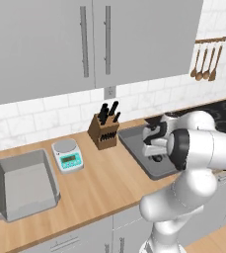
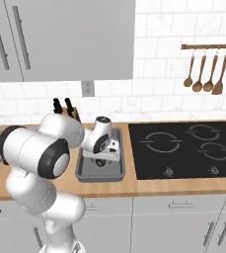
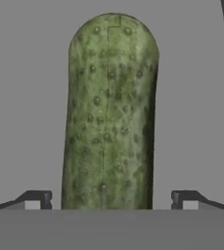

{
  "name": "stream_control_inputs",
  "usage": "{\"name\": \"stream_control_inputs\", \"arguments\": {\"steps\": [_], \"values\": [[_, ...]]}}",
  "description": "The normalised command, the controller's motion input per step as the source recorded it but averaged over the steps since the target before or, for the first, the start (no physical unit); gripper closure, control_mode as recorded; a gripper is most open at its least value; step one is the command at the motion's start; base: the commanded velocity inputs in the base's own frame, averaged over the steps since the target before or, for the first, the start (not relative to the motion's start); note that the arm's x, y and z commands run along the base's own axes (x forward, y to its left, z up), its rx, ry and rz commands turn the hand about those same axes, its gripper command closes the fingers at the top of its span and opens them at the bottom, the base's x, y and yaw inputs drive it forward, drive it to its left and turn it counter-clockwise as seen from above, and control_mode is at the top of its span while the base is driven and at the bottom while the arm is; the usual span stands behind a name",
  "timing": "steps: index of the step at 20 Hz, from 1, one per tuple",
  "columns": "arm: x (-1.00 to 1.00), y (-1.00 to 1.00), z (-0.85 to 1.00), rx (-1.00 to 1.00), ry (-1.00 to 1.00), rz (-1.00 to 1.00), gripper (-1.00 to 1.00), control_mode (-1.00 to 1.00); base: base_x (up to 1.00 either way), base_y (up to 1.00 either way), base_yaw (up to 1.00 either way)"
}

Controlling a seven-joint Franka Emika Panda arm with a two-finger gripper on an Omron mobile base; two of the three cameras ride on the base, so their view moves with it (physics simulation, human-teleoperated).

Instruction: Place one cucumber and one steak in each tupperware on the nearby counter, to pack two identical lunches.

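Lying between the hand's (image 3: 111, 200) parted fingertips, a cucumber (image 3: 111, 112) on grey tupperware (image 3: 191, 97).

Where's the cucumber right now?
In the hand view the cucumber lies on the grey floor of a box, between the open jaws with a gap either side.
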Motion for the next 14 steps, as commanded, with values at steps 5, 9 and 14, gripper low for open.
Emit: {"name": "stream_control_inputs", "arguments": {"steps": [5, 9, 14], "values": [[-0.19, -0.08, 0.00, 0.01, -0.12, 0.00, -1.00, -1.00, 0.00, 0.00, 0.00], [-0.14, -0.02, 0.29, 0.02, -0.13, 0.00, -1.00, -1.00, 0.00, 0.00, 0.00], [-0.35, 0.10, 0.96, 0.00, -0.25, 0.00, -1.00, -1.00, 0.00, 0.00, 0.00]]}}
